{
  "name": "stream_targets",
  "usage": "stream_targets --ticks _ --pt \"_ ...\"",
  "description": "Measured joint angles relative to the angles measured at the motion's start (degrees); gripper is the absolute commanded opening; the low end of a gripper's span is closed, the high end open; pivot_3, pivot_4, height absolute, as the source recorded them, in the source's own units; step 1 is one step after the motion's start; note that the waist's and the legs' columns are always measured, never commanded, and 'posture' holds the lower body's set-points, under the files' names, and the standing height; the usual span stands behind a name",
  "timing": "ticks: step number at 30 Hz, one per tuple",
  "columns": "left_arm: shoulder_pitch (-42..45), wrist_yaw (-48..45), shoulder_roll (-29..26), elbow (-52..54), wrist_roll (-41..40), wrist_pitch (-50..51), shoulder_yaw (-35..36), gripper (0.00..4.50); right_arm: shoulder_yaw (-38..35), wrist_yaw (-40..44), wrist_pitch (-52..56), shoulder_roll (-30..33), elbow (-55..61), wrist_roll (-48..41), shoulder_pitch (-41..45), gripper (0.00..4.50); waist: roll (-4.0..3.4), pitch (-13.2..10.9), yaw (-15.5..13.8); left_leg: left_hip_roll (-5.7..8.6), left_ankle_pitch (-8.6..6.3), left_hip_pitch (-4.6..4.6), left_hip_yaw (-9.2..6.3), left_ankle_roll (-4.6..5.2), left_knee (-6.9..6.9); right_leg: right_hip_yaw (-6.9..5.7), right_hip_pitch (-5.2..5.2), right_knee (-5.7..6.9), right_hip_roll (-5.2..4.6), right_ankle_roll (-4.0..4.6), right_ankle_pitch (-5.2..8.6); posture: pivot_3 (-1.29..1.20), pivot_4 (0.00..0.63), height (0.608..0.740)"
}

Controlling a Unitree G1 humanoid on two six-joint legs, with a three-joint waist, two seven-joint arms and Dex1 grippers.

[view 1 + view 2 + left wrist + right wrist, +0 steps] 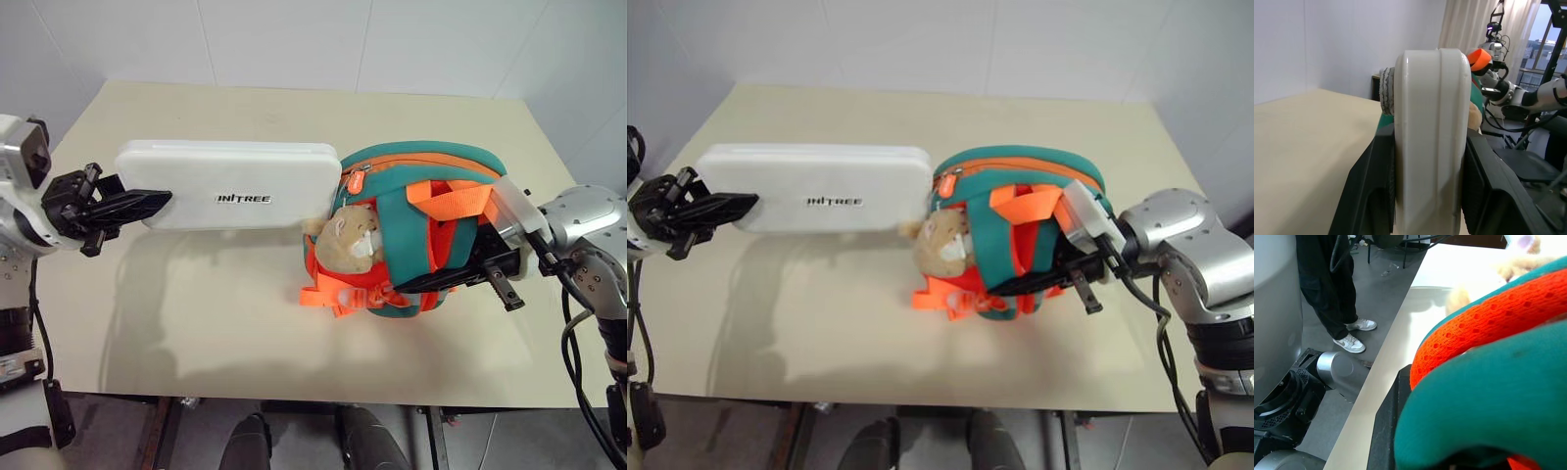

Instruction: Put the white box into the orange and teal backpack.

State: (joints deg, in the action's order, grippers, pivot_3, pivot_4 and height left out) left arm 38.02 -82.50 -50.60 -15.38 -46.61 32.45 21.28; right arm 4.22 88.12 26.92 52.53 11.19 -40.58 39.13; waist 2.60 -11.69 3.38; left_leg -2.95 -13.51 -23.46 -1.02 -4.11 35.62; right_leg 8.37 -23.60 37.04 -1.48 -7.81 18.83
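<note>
The white box [230,184] hangs level above the table, its lettering facing me. My left gripper [137,206] is shut on its left end; in the left wrist view the box [1432,137] stands edge-on between the black fingers [1364,196]. The box's right end meets the zipped rim of the orange and teal backpack [421,166], beside the tan plush animal [353,240]. My right gripper [446,278] is shut on the backpack's right side among the orange straps. Teal and orange fabric [1498,396] lies over its finger [1388,431].
The beige table [196,323] has bare room under the box and toward its front edge. White walls stand behind the table. A person's legs [1332,284] stand on the floor beyond the table's side.
</note>
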Motion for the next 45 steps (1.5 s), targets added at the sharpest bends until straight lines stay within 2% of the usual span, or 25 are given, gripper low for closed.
stream_targets --ticks 11,18,24,34,38,45 --pt "5.24 -2.79 0.15 -8.67 5.56 -7.07 -2.21 1.3 -0.08 -0.26 0.01 -0.04 0.97 0.01 -1.15 0.03 -0.01 0.0 -0.06 0.0 0.0 0.0 0.0 0.0 0.17 0.0 0.0 0.15 0.0 -0.01 0.0 0.0 0.15 0.74" --pt "5.34 -3.45 2.82 -8.12 5.75 -6.36 -4.43 1.3 -0.08 -0.35 -0.06 -0.23 0.99 0.22 -1.28 0.03 -0.01 -0.01 -0.11 0.0 0.0 0.0 -0.02 0.01 0.36 0.01 0.01 0.37 0.02 -0.02 0.03 0.0 0.15 0.74" --pt "5.57 -3.51 2.97 -7.68 6.38 -6.37 -6.71 1.3 -0.08 -0.41 -0.25 -0.41 0.99 0.46 -1.31 0.03 -0.01 -0.01 -0.11 0.0 -0.01 0.0 -0.03 0.01 0.4 0.01 0.01 0.41 0.02 -0.02 0.03 0.0 0.15 0.74" --pt "8.49 -3.52 3.34 -5.46 11.39 -13.76 -13.62 1.3 -0.08 -0.44 -0.72 -0.98 0.97 1.2 -1.44 0.03 -0.01 -0.01 -0.19 0.0 0.0 0.01 -0.03 0.01 0.41 0.01 0.04 0.4 0.02 -0.02 0.03 0.0 0.15 0.74" --pt "11.48 -3.35 6.37 -4.46 13.96 -15.98 -16.37 1.3 -0.08 -0.42 -1.06 -1.56 0.91 1.77 -1.45 0.03 -0.01 0.0 -0.25 0.01 0.0 0.02 -0.04 0.01 0.45 0.01 0.08 0.4 0.03 -0.03 0.03 0.0 0.15 0.74" --pt "12.36 2.81 16.61 -1.34 16.69 -15.78 -20.41 1.3 -0.08 -0.34 -1.75 -1.96 0.83 2.39 -1.47 0.03 -0.02 -0.01 -0.16 0.01 -0.01 0.0 -0.05 0.03 0.44 0.02 0.07 0.4 0.03 -0.06 0.03 0.0 0.15 0.74"
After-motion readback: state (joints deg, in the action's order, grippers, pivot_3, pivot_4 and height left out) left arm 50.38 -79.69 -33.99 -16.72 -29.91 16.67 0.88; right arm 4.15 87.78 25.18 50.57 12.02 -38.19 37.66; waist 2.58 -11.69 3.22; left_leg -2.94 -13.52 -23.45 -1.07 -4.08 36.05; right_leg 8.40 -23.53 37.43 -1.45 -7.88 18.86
